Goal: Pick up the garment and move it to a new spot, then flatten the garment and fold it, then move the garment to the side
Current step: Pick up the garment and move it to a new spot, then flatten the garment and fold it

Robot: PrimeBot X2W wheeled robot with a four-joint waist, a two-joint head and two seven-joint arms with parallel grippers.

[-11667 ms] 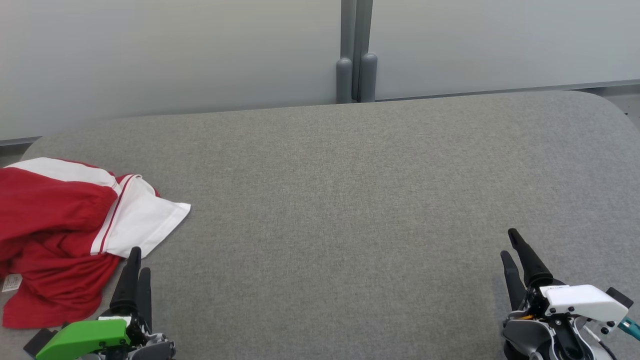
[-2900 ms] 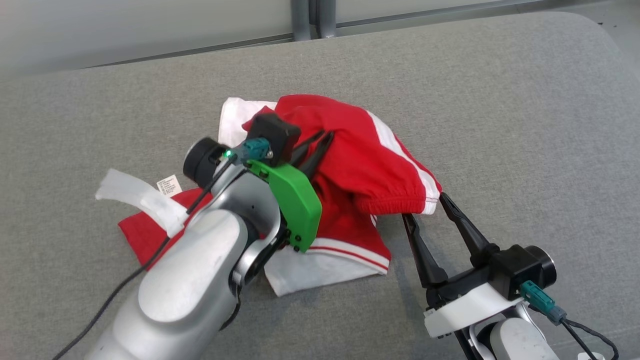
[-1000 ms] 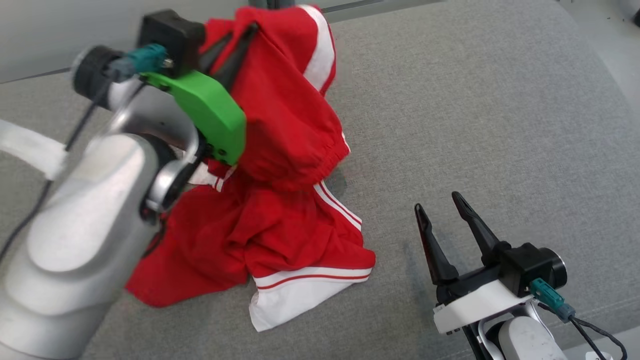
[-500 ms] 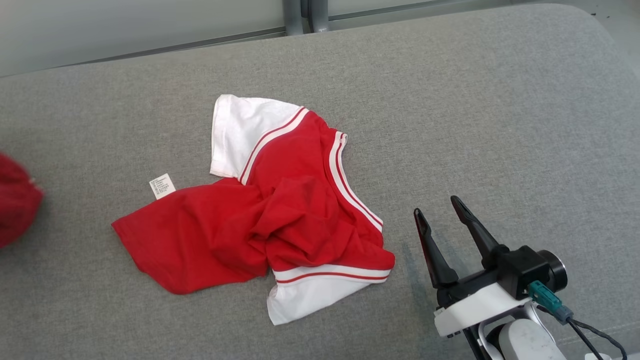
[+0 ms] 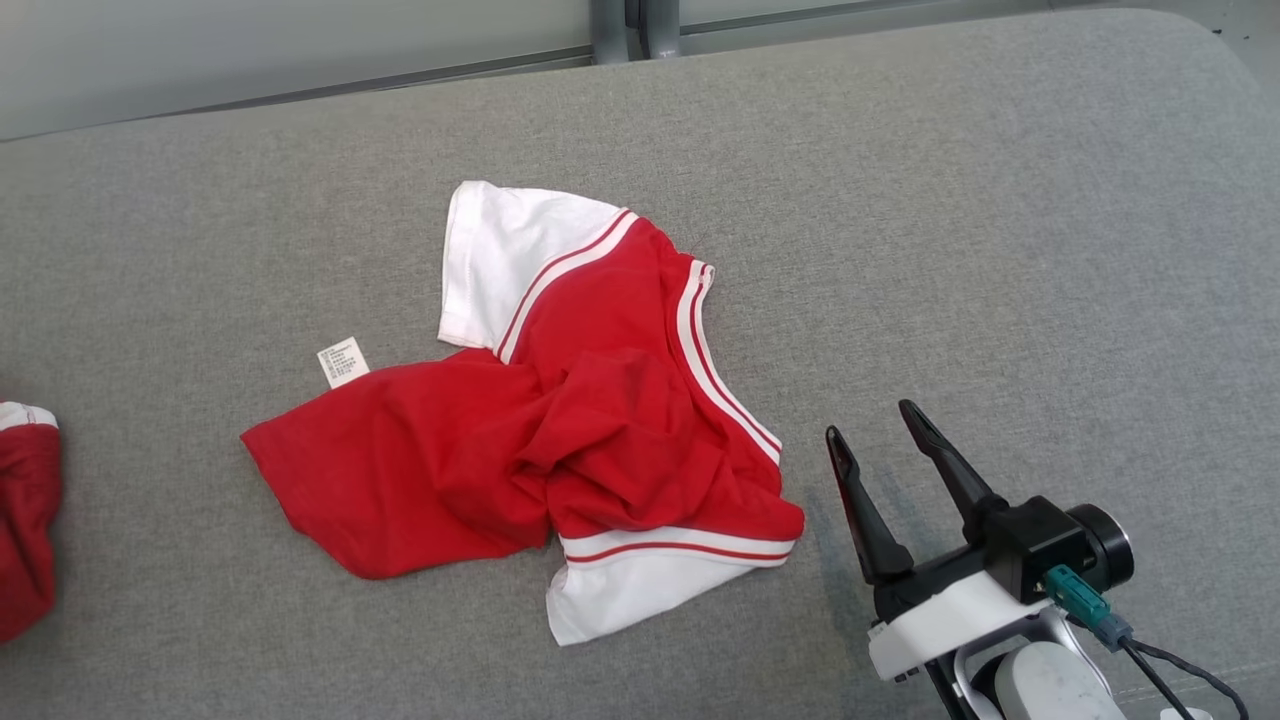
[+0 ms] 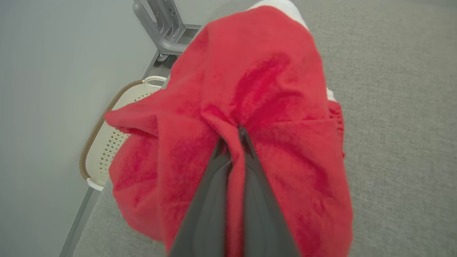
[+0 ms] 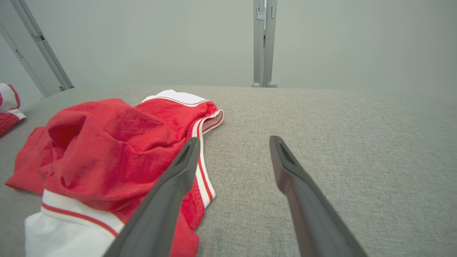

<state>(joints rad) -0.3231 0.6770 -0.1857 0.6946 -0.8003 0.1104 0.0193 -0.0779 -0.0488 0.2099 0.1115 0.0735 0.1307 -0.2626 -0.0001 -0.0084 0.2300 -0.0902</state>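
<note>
Grey woven fabric surface [image 5: 1000, 250], wide and flat, with rounded far corners. Pale grey wall panels [image 7: 142, 43] behind it. Paired grey metal posts [image 7: 263, 43] upright at the far edge. Cream perforated basket [image 6: 103, 142] with a brown rim, low down beside the surface, against the wall.

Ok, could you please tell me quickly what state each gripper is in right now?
Left gripper: closed, holding a red garment.
Right gripper: open, holding nothing.
</note>
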